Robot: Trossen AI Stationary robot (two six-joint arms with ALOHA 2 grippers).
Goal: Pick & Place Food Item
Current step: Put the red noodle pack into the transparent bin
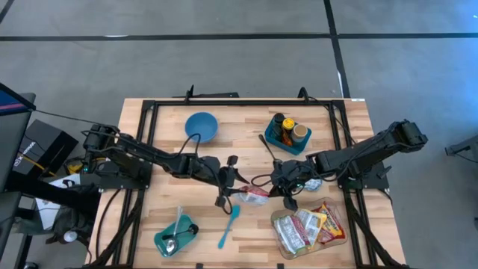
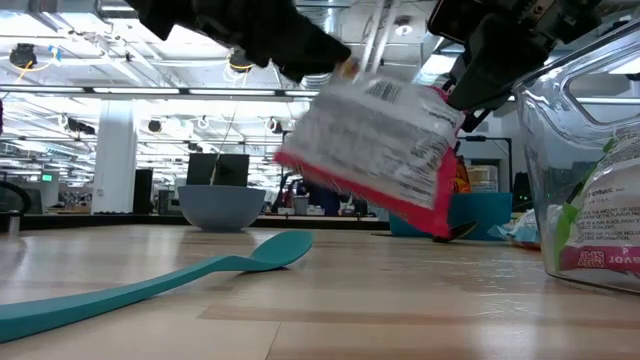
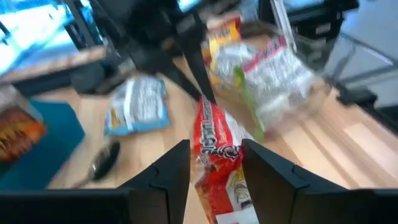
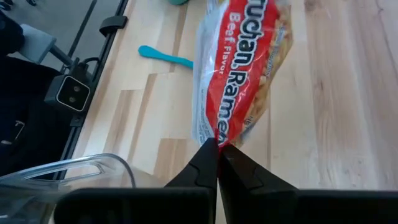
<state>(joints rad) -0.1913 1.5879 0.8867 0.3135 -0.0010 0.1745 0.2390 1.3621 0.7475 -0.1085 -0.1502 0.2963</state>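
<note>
**Right wrist view: ramen packet pinched mid-table, not yet placed**

Right wrist view shows the right gripper [image 4: 218, 148] with its fingers closed on the end seam of the ramen packet [image 4: 239, 68], which hangs above the bare wooden table [image 4: 336, 124]. In the left wrist view the left gripper [image 3: 215, 163] has its fingers parted on either side of the same packet's other end (whether they touch it I cannot tell). The high view puts the packet [image 1: 254, 194] at mid-table between both arms, lifted off the boards, with the clear container [image 1: 308, 228] of other packets just beside the right arm. By my reading the pick is done and the placing is left. The red band reads "…uchan Ramen, Beef Flavor".
</note>
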